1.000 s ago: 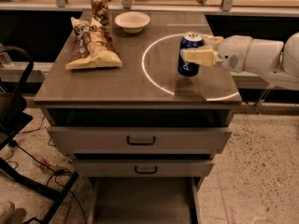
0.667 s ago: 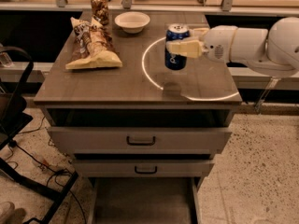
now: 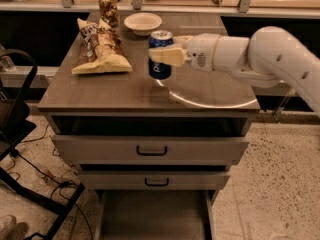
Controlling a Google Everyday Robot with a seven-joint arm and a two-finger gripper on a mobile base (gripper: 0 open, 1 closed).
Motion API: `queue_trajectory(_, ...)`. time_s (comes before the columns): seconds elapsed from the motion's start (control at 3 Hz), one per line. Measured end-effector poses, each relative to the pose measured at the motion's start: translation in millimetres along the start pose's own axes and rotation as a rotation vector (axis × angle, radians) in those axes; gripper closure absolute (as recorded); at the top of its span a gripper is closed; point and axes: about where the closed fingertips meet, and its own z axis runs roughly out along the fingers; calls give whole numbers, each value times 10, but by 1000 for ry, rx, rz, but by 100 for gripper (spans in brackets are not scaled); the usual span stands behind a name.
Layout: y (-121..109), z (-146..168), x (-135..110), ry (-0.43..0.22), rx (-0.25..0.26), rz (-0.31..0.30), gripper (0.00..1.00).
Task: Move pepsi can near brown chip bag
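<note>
The pepsi can, blue with a silver top, is held upright above the middle of the table top. My gripper reaches in from the right on a white arm and is shut on the can, its cream fingers across the can's upper half. The brown chip bag lies on the left part of the table, its pale yellow-tan end toward the front. The can is a short way to the right of the bag, apart from it.
A white bowl and a brownish patterned can stand at the back of the wooden table. Two closed drawers sit below. A black chair frame stands at the left.
My gripper has carried the pepsi can leftward across the table, from the right side to the middle, closer to the chip bag.
</note>
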Motion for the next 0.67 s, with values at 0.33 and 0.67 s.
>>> queue_trajectory(0.33, 318, 395, 40, -59, -92, 12, 100)
queue_trajectory(0.67, 592, 743, -10, -104, -188, -10, 100)
